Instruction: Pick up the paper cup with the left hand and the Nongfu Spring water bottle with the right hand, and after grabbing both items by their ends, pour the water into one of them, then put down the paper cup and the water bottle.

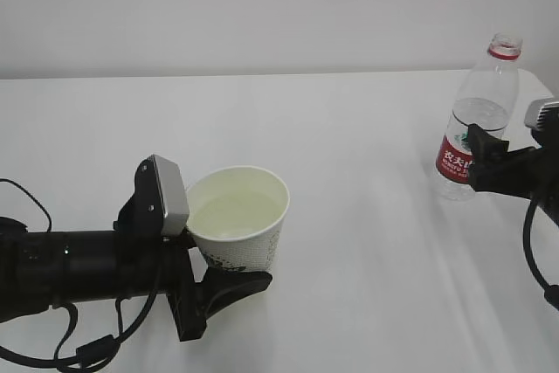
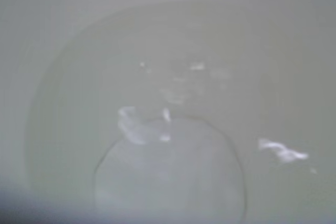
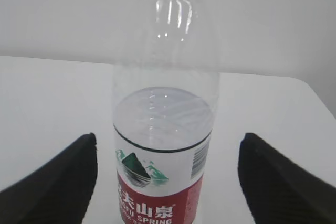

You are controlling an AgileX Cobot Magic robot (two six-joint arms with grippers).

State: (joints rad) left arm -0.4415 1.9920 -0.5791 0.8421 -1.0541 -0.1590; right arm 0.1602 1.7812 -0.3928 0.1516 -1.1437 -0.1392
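Observation:
The paper cup stands upright at the lower left with pale water in it. My left gripper is shut on its lower part; the front finger presses the base and the other is hidden behind the cup. In the left wrist view only the cup's blurred inside and glinting water show. The Nongfu Spring water bottle stands uncapped on the table at the right, partly full. My right gripper is open around the bottle, with clear gaps on both sides.
The white table ends at a pale wall behind. Its right edge runs close behind the bottle. Black cables hang by the left arm at the lower left.

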